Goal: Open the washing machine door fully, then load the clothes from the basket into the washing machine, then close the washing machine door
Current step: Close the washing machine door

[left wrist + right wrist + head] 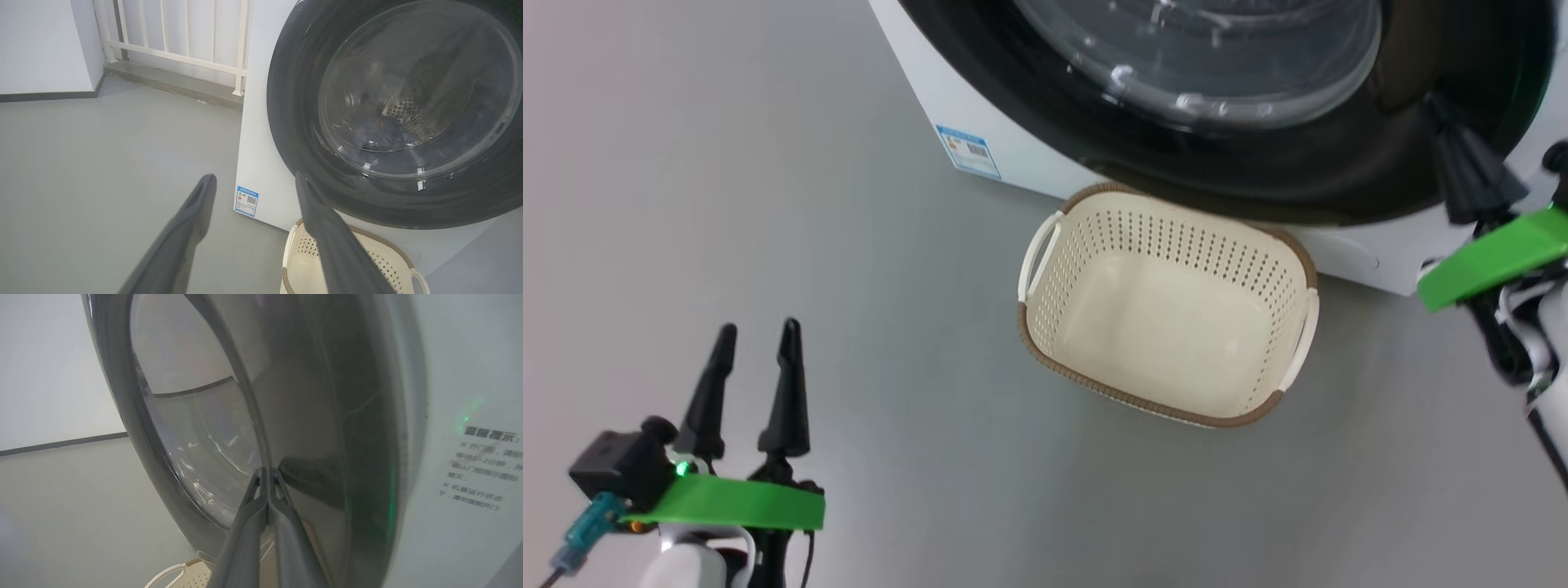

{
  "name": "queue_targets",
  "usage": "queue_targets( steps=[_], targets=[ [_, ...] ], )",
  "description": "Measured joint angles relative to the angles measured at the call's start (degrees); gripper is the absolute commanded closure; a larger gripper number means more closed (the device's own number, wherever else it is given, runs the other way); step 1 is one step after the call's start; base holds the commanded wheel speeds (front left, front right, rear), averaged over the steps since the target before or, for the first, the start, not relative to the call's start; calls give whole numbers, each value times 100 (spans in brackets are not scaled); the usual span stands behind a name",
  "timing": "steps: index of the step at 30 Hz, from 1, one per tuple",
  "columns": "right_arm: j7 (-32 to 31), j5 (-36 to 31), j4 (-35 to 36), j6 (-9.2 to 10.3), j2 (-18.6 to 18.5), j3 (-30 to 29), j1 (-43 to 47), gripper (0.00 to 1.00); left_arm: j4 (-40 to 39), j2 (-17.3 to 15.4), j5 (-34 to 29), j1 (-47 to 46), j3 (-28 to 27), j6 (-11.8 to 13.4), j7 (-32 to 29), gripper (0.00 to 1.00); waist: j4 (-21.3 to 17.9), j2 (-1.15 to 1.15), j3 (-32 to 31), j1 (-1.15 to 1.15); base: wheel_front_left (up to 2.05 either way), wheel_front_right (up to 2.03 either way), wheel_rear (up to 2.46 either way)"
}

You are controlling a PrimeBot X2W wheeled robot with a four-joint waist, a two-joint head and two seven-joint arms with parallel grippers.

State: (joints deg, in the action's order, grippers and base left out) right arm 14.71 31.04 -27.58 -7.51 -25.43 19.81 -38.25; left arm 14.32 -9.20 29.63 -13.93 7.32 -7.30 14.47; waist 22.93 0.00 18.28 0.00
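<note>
The washing machine (1013, 159) fills the top of the head view, and its round black door (1258, 175) lies against the white front. My right gripper (1439, 102) is shut on nothing, its tips touching the door's right rim. In the right wrist view those fingertips (267, 470) press on the glossy door (367, 457). On the floor below the door stands the cream basket (1176, 245), with nothing in it. My left gripper (759, 327) hovers open over the floor, well left of the basket. A dim bluish heap (380, 134) lies behind the door glass (408, 61); whether it is the clothes I cannot tell.
Bare grey floor stretches left of the machine and in front of the basket. A blue label (968, 151) marks the machine's lower left corner. A white railing (179, 53) on a low step and a white wall stand behind the machine's left side.
</note>
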Motion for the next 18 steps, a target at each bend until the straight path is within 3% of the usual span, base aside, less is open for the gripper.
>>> queue_targets(
  steps=[8, 18],
  targets=[
    [0, -44, -404, -5, -170, 64, -776, 100, -57, 109, 0, -166, -12, -5, 15, 0, 6, 0, 304, 0, 0, 0, 0],
    [0, -193, -725, -54, -112, 41, -882, 100, -7, 119, 5, -165, -23, -5, 15, 0, 62, 0, 177, 0, 0, 0, 0]
  ],
)
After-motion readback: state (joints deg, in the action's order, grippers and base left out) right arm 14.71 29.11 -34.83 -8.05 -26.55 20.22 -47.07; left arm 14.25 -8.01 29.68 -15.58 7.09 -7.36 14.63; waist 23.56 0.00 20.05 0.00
